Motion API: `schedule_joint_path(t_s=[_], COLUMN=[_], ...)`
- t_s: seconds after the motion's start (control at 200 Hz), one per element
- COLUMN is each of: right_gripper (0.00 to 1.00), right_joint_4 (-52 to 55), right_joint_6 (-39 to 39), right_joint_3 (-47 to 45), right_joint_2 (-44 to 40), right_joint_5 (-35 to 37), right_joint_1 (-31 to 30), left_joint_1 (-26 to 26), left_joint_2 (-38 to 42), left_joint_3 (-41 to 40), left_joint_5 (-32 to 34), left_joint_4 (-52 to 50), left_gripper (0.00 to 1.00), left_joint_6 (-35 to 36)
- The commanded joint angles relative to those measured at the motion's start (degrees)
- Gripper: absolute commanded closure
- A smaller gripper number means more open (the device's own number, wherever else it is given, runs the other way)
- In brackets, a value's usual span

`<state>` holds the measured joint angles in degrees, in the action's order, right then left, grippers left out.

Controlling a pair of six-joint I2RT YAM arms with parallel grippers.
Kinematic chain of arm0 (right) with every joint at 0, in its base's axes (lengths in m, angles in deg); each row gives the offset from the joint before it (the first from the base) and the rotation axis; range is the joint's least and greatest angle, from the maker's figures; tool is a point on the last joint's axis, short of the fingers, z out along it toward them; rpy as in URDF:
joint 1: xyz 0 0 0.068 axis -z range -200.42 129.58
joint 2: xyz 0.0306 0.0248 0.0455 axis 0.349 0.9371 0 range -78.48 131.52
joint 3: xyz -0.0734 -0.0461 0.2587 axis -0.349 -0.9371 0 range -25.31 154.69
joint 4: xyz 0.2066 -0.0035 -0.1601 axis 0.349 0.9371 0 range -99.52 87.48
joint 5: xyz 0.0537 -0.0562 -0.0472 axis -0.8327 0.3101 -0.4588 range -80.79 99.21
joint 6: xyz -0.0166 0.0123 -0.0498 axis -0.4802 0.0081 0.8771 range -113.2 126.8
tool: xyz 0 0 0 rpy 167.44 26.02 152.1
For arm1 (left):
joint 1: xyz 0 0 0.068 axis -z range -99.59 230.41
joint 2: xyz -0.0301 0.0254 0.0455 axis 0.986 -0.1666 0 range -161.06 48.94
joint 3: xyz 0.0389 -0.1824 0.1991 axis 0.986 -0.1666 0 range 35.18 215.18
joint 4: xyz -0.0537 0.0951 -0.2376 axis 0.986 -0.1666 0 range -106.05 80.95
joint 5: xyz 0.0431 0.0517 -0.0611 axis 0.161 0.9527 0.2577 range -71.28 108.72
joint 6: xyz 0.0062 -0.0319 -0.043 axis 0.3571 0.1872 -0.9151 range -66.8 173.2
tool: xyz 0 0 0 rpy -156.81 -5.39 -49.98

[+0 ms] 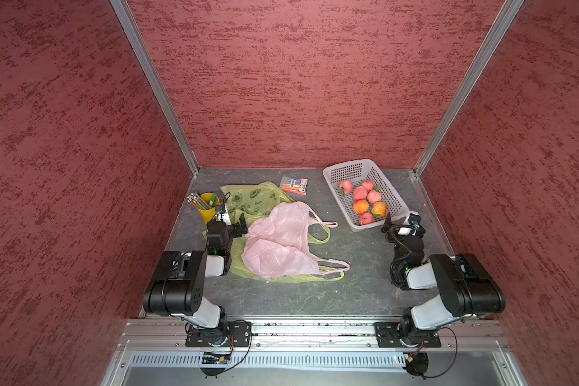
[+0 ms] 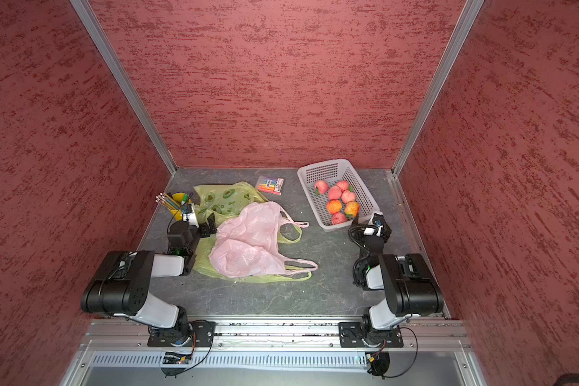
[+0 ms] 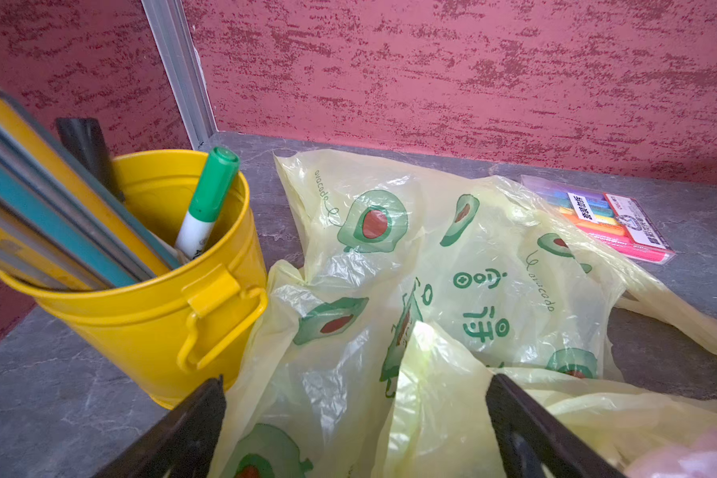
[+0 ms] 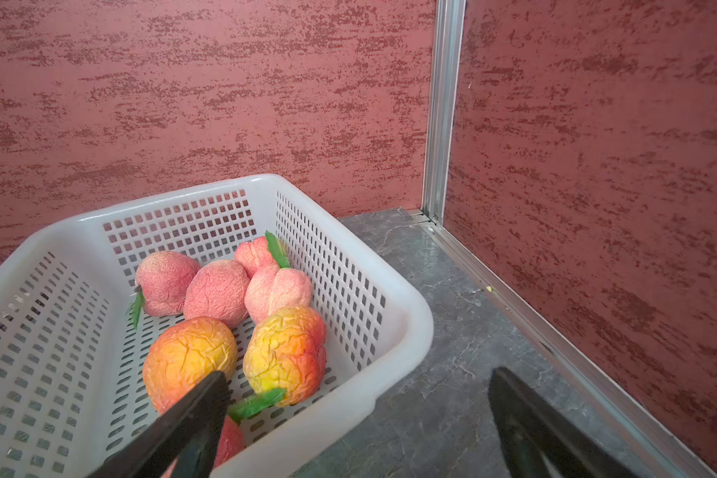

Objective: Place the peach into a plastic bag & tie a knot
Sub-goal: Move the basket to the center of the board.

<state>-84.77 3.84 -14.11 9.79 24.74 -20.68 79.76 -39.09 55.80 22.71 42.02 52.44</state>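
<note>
Grey tabletop (image 4: 452,364), peaches (image 4: 218,289) in basket (image 4: 348,273) beside right hand (image 4: 359,374)

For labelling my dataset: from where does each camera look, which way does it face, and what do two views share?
Both top views: high behind the arm bases, looking down and forward over the table; left arm and right arm show whole.
Left wrist: low on the left arm, facing the far wall over yellow bucket and avocado bag; open jaws show.
Right wrist: low on the right arm, facing the far corner over basket of peaches; open jaws show.
Shared: basket in right wrist and top views.
</note>
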Motion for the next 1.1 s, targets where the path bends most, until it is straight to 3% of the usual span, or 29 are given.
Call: schedule_joint_path(t_s=[0.0,0.912,1.027,1.097], right_gripper=[0.01,0.01,0.01,0.01], right_joint_4=[-2.3,-2.7,-2.5,5.3], right_joint_6=[0.0,-0.1,0.1,-2.1], right_joint_3=[0.4,0.1,-2.2,-2.3], right_joint_2=[0.0,-0.1,-6.2,-13.8], right_joint_5=[-0.2,-0.2,0.8,4.2], right_joint_1=[0.2,0.2,0.1,0.1], left_joint_1=[-0.2,-0.2,3.0,5.5], left_joint_2=[0.2,1.5,8.5,13.2], left_joint_3=[0.6,-0.1,2.0,3.6], left_joint_5=[0.1,0.0,3.4,6.0], left_joint_4=[1.1,1.5,-9.2,-16.4], left_gripper=[0.00,0.00,0.00,0.00], left_joint_6=[0.1,0.3,2.6,2.8])
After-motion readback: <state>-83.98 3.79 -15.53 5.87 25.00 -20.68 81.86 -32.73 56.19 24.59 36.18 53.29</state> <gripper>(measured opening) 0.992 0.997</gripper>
